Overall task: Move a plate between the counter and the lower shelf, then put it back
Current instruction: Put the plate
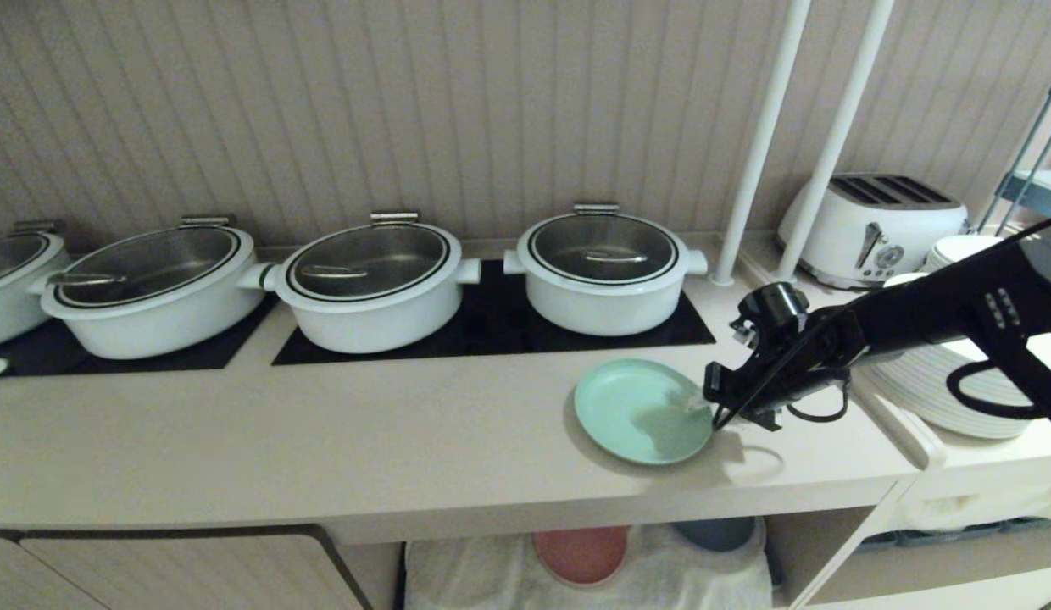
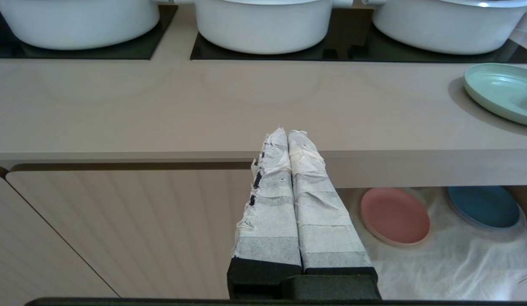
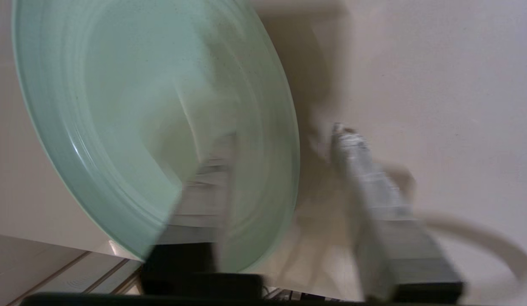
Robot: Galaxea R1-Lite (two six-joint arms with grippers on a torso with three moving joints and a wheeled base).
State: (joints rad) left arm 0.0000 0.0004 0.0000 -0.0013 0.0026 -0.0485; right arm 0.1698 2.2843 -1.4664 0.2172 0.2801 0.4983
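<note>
The right gripper (image 3: 284, 140) had its two fingers spread apart, one finger (image 3: 208, 187) over the inside of the mint-green plate (image 1: 640, 409) and the other off its rim, above the counter (image 1: 322, 432). The rim sat in the gap between them, and the fingers did not squeeze it. The plate lay flat on the counter near the front edge, just in front of the rightmost white pot (image 1: 606, 264). The right arm reached in from the right side, over a stack of white plates (image 1: 941, 381). A white toaster (image 1: 873, 224) stood behind that stack. More white pots stood in a row on the black panels along the wall. Under the counter was the lower shelf (image 2: 442, 255) with a wrinkled white cloth, and a pink plate (image 2: 394, 216) and a blue plate (image 2: 483, 207) lay on it. The left gripper (image 2: 288, 136) hung in front of the counter edge, well apart from the mint-green plate, with its taped fingers pressed together and nothing between them.
</note>
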